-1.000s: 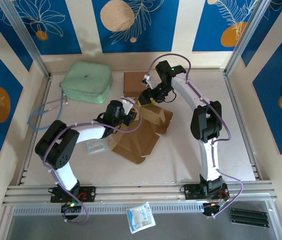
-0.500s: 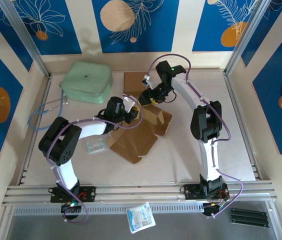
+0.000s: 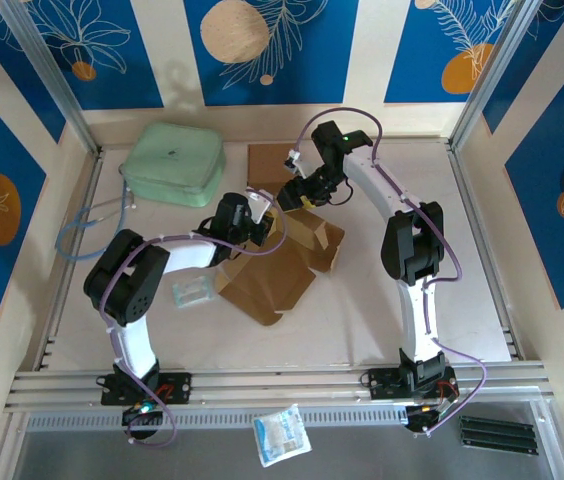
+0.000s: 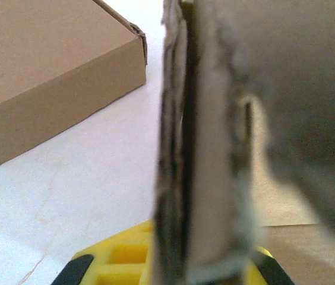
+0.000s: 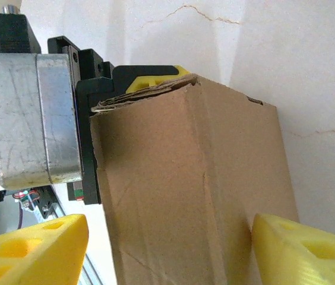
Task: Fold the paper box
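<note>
the paper box (image 3: 274, 268) is lying near the middle of the table (image 3: 392, 315), half folded. its flat brown panels are spreading toward the near side, while one panel is standing upright at the far end.

the left pincer (image 3: 262, 226) is extending in from the left and is clamping that raised panel at its left edge. in the left wrist view the cardboard's edge is running straight up between the yellow fingers (image 4: 117, 264), with no gap showing, so this pincer is closed on the paper box.

the right pincer (image 3: 298, 196) is hanging over the same panel from the far side, just beside the left one. in the right wrist view its two yellow fingertips (image 5: 34, 249) are standing wide apart with the upright panel between them. a strip of table is showing between the left-hand fingertip and the cardboard, so the jaws are open and straddling the panel rather than squeezing it. whether the other fingertip is touching the cardboard i cannot tell. the left pincer's black and metal body is sitting against the panel's upper left corner in that view.

beyond the paper box, a flat brown cardboard box (image 3: 267, 165) is lying at the far side of the table, and a pale green pouch (image 3: 172, 163) is lying to its left. a small clear packet (image 3: 192, 292) is lying just left of the paper box's near panels.
</note>
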